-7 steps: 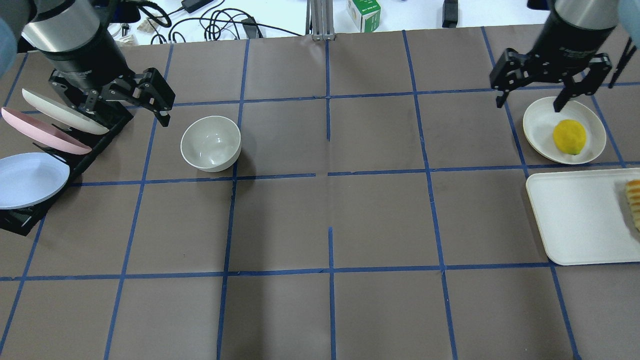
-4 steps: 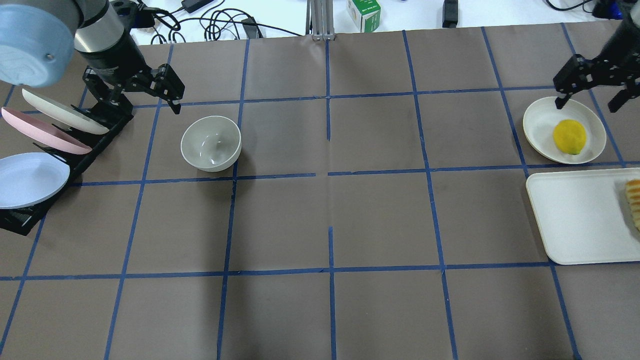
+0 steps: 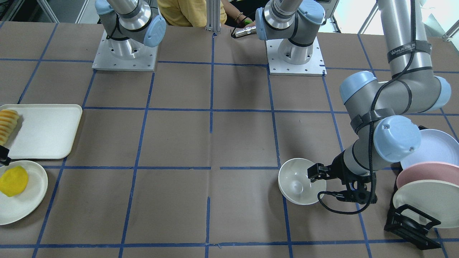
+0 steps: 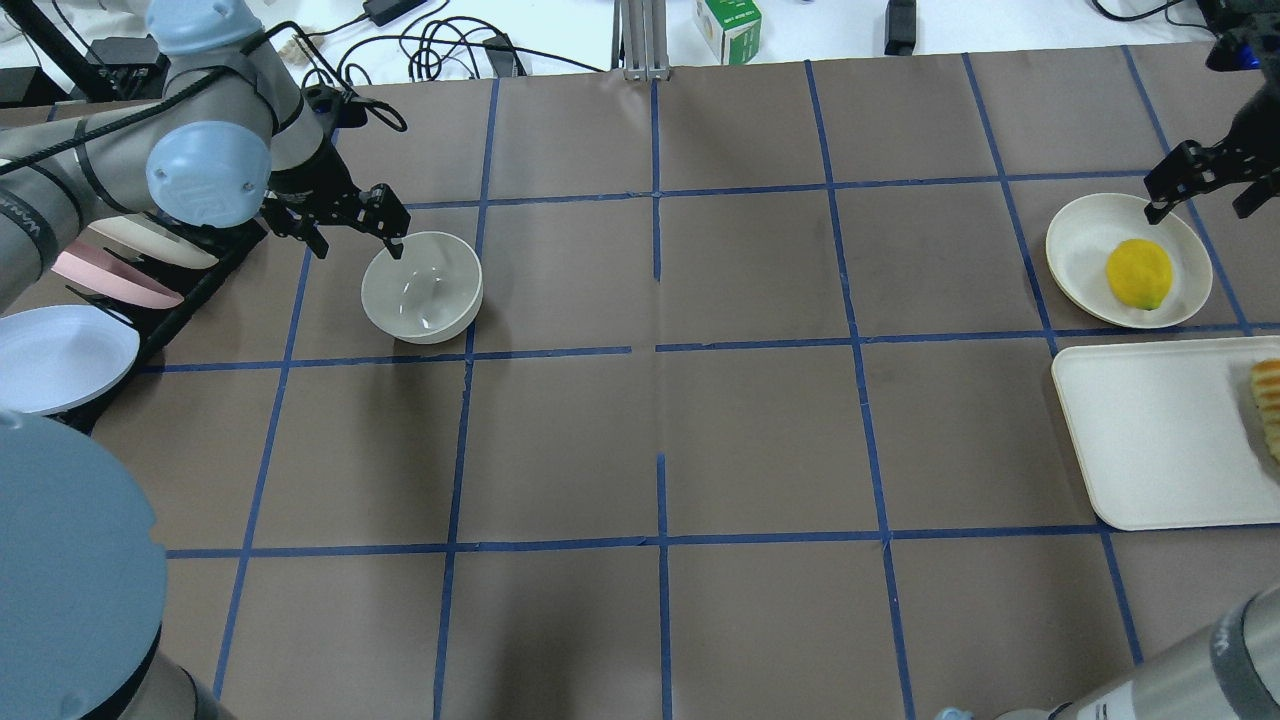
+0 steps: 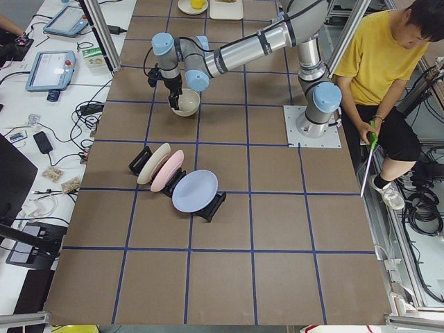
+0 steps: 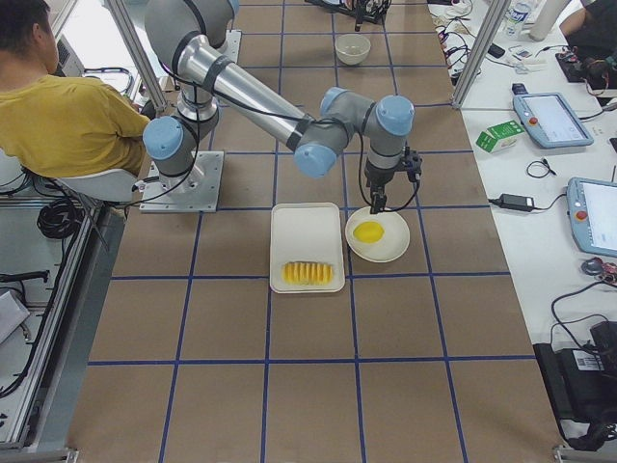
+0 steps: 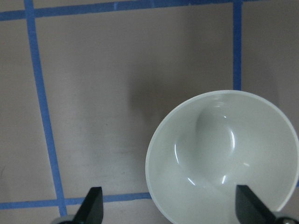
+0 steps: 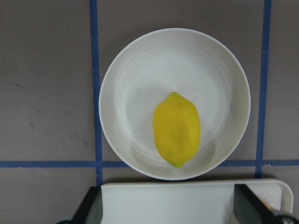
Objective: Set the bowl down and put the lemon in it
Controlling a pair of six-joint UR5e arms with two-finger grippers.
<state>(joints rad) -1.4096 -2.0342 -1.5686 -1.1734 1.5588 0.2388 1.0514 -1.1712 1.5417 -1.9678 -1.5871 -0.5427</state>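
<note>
The off-white bowl (image 4: 422, 287) stands upright and empty on the table's left part. My left gripper (image 4: 358, 245) is open at its far-left rim. In the left wrist view one fingertip (image 7: 250, 207) is over the bowl (image 7: 223, 156) inside and the other is outside it. The lemon (image 4: 1139, 273) lies on a flat off-white plate (image 4: 1070, 250) at the far right. My right gripper (image 4: 1200, 205) is open and empty above the plate's far edge. The right wrist view looks straight down on the lemon (image 8: 176, 129).
A black rack with pastel plates (image 4: 60, 350) stands at the left edge, close behind my left arm. A white tray (image 4: 1150, 430) with ridged yellow-orange sliced food (image 4: 1268, 405) lies just in front of the lemon's plate. A person in yellow (image 5: 388, 62) sits behind the robot.
My left gripper has moved right and down from the plate rack to the bowl's rim. My right gripper has moved right, over the plate's far edge. Both stayed open.
</note>
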